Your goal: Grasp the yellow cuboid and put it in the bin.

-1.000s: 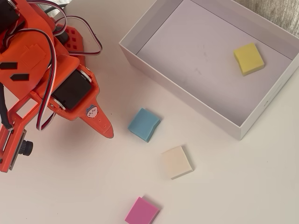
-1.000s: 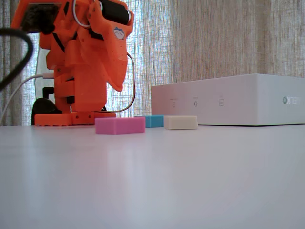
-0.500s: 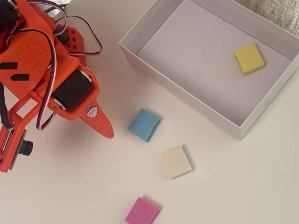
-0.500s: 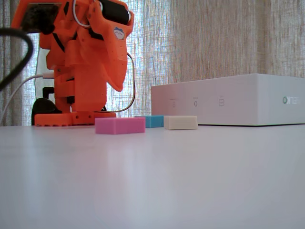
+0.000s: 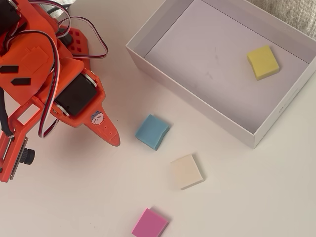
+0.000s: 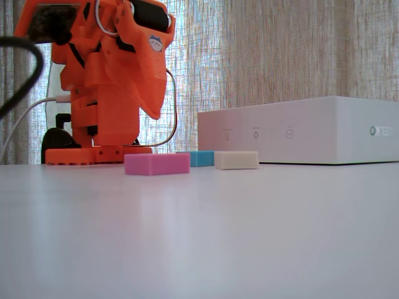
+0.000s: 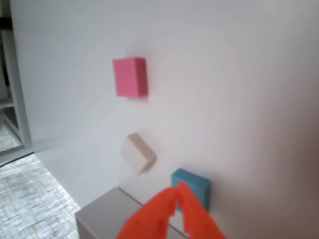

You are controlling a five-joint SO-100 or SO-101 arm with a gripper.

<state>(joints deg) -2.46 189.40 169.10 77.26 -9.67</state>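
Yellow cuboid [image 5: 263, 61] lies flat on the pale floor of the bin [image 5: 197, 101], near the far right wall in the overhead view, touching no wall. The bin's white outer side [image 6: 299, 131] hides the cuboid in the fixed view. 3 other blocks rest on the white table [image 5: 237, 197] outside the bin: blue block [image 5: 152, 131] nearest the bin wall, cream block [image 5: 187, 171] just beyond it, pink block [image 5: 149, 223] farthest out. Orange gripper [image 7: 177, 189] is empty, its fingertips pressed together in the wrist view, holding nothing. It hangs above the table, pointing toward the blue block [image 7: 192, 185], apart from it in the overhead view.
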